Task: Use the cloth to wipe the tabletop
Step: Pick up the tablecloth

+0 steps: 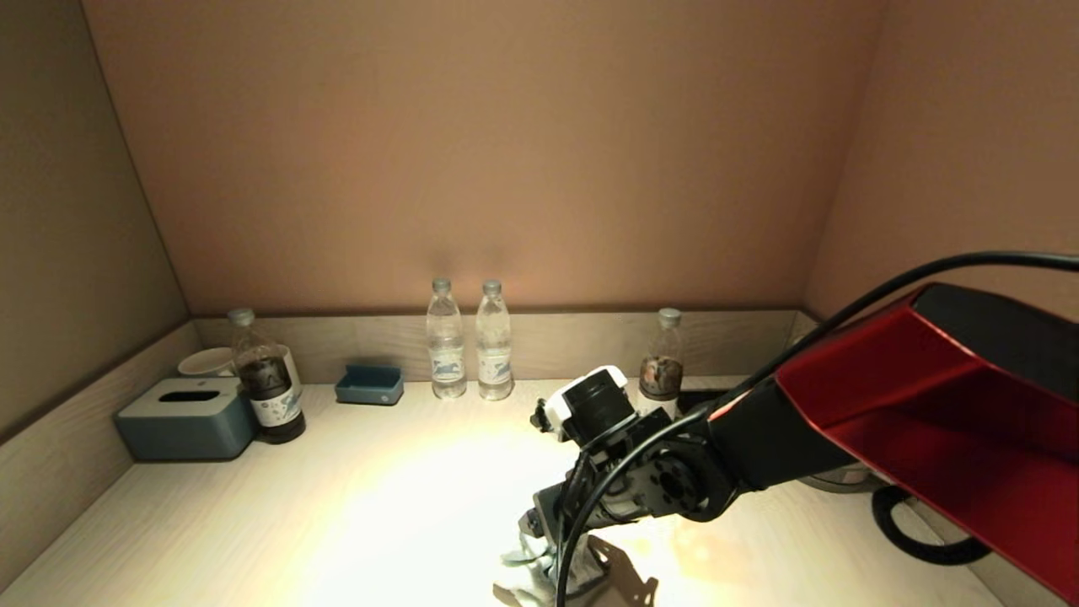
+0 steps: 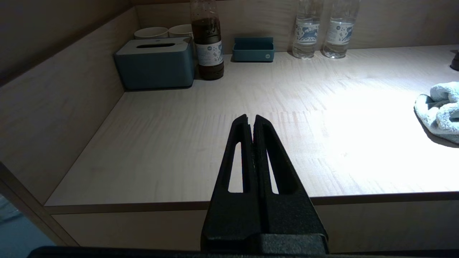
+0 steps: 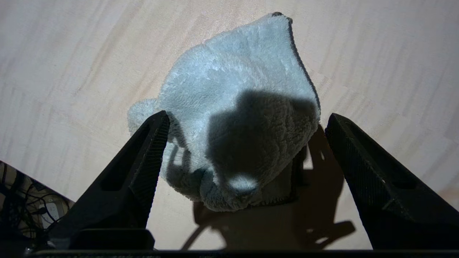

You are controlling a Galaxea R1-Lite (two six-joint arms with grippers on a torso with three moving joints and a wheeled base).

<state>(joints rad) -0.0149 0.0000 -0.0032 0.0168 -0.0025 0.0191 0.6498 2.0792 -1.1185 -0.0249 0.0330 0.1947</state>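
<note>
two grippers showed, and only one was at the cloth. the right gripper [image 3: 244, 122] hung over the pale blue cloth [image 3: 240, 111], its dark fingers [image 3: 143, 157] spread wide with the crumpled fabric lying between them on the tabletop [image 3: 71, 53], not pinched. its shadow fell across the middle of the cloth. in the head view the cloth [image 1: 527, 582] sat at the bottom centre of the frame, near the front edge of the light wooden tabletop [image 1: 295, 506], mostly hidden under the right arm's wrist, whose red forearm filled the lower right.

the left gripper [image 2: 252, 120] was parked off the front edge of the tabletop [image 2: 179, 143], its fingers pressed together with nothing between them; from its wrist view the cloth [image 2: 439, 111] lay at the right edge of the frame.

along the back wall, in the head view, stood two clear water bottles [image 1: 468, 346] at centre, a dark bottle [image 1: 268, 379] beside a blue tissue box [image 1: 187, 417] at the left, a small blue tray [image 1: 369, 385] between them, and another bottle [image 1: 662, 358] right of centre.
</note>
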